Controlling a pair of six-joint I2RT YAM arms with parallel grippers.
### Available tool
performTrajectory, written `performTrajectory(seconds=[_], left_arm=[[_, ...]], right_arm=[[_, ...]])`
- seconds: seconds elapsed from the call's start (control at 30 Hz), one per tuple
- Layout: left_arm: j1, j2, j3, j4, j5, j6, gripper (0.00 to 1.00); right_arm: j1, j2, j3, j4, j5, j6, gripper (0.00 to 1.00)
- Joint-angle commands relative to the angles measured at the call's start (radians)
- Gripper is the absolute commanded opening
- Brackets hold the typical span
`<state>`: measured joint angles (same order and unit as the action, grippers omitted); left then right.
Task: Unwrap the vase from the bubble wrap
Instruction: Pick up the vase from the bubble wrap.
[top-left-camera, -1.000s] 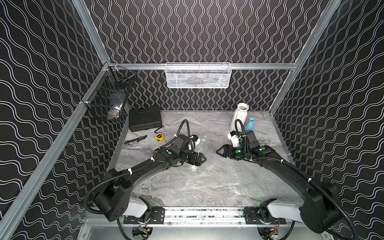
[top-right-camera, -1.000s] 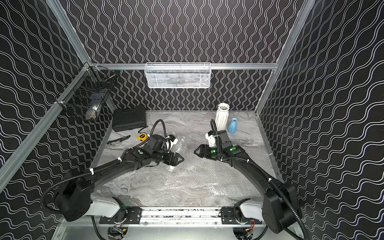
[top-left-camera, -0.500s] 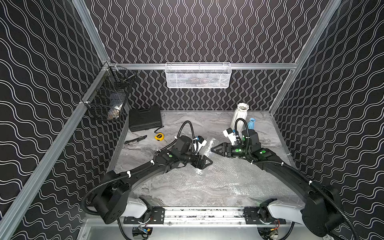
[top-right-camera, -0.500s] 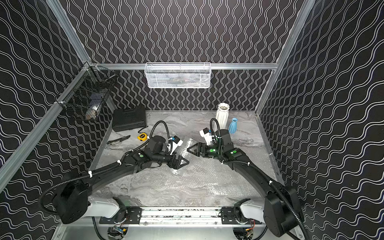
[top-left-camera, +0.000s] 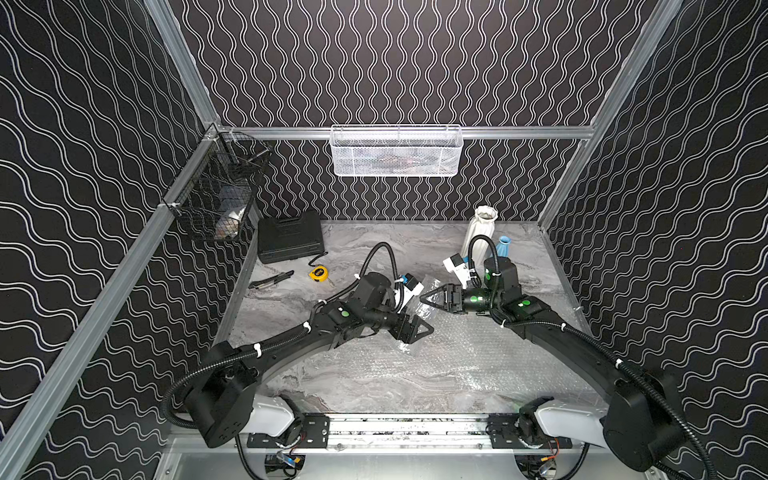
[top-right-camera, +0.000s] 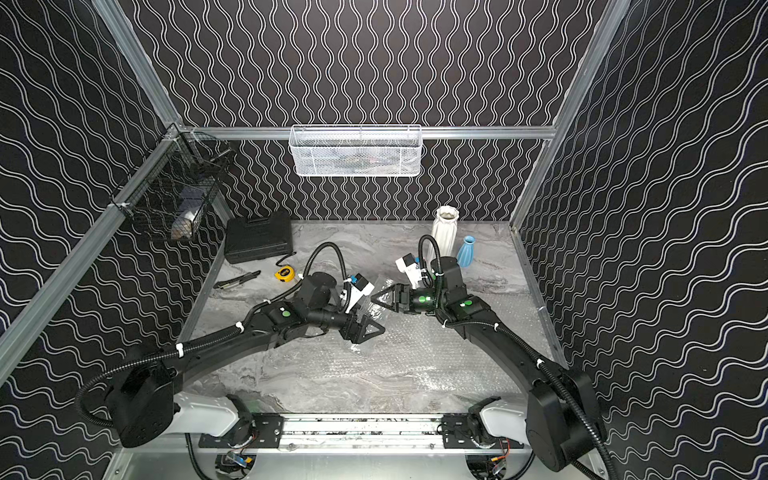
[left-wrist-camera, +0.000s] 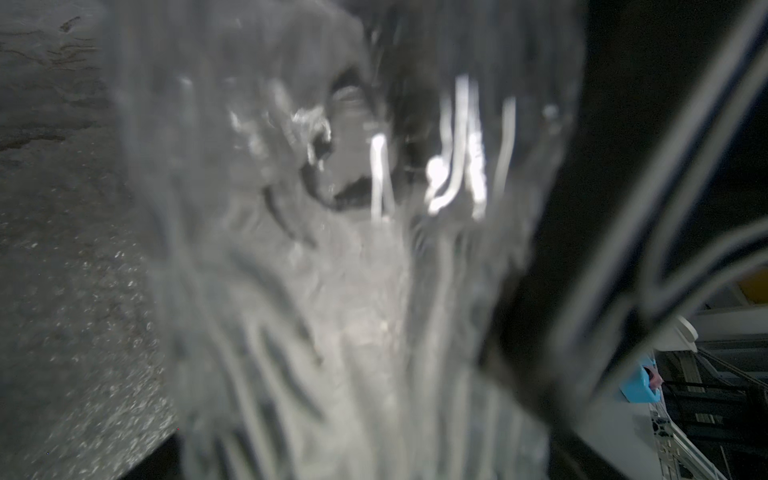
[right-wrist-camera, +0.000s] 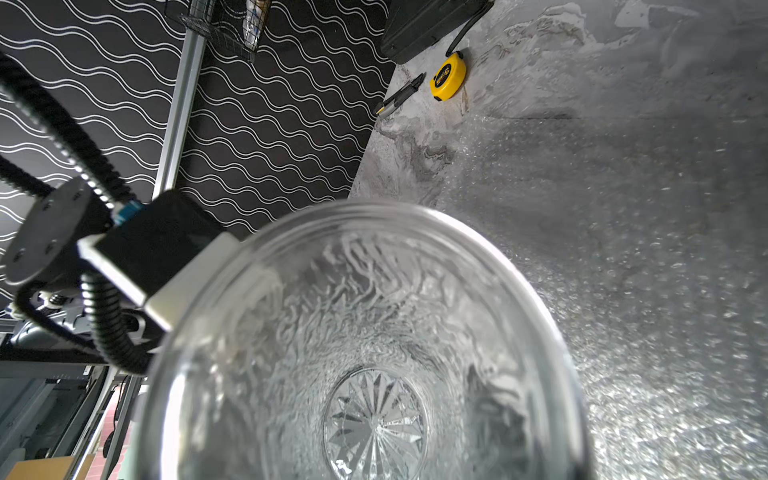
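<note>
Left wrist blurred by glass vase (left-wrist-camera: 332, 291); left fingers (top-left-camera: 420, 331) hold it; right fingers (top-left-camera: 434, 300): spread unclear.

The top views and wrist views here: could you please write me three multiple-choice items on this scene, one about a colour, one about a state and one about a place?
1. The small vase beside the white ribbed vase is: A red; B blue; C green.
2. With the bubble wrap lying flat, the clear glass vase is: A upright beside the white ribbed vase; B gripped, tilted, by the left hand; C wrapped and lying loose.
3. The yellow tape measure lies: A on the bubble wrap; B against the small vase; C near the utility knife.

Answers:
1 B, its body shows light blue in both top views.
2 B, the left hand clamps it, and its bare mouth faces the right wrist camera.
3 C, both lie just in front of the black case.
</note>
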<state>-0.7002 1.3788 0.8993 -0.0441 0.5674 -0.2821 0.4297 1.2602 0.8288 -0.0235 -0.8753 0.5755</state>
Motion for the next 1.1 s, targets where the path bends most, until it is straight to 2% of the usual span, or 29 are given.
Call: performTrajectory(seconds=[0.0,0.3,0.53,0.7,0.9,1.07], left_arm=[[-0.007,0.003,0.016,0.070,0.036,0.035,0.72],[-0.016,0.018,0.037,0.059,0.042,0.042,0.71],[-0.018,0.022,0.041,0.042,0.025,0.050,0.73],[-0.018,0.018,0.032,0.034,0.012,0.052,0.81],[-0.018,0.014,0.024,0.023,-0.007,0.053,0.93],[-0.018,0.007,0.016,0.010,-0.031,0.055,0.99]], right_arm=[[0.005,0.006,0.008,0.049,-0.044,0.000,0.76],[0.012,0.007,0.020,0.008,-0.021,-0.030,0.72],[0.012,-0.010,0.034,-0.045,0.053,-0.060,0.54],[0.012,-0.024,0.039,-0.064,0.112,-0.068,0.50],[0.012,-0.035,0.036,-0.059,0.151,-0.062,0.50],[0.011,-0.044,0.038,-0.062,0.198,-0.063,0.50]])
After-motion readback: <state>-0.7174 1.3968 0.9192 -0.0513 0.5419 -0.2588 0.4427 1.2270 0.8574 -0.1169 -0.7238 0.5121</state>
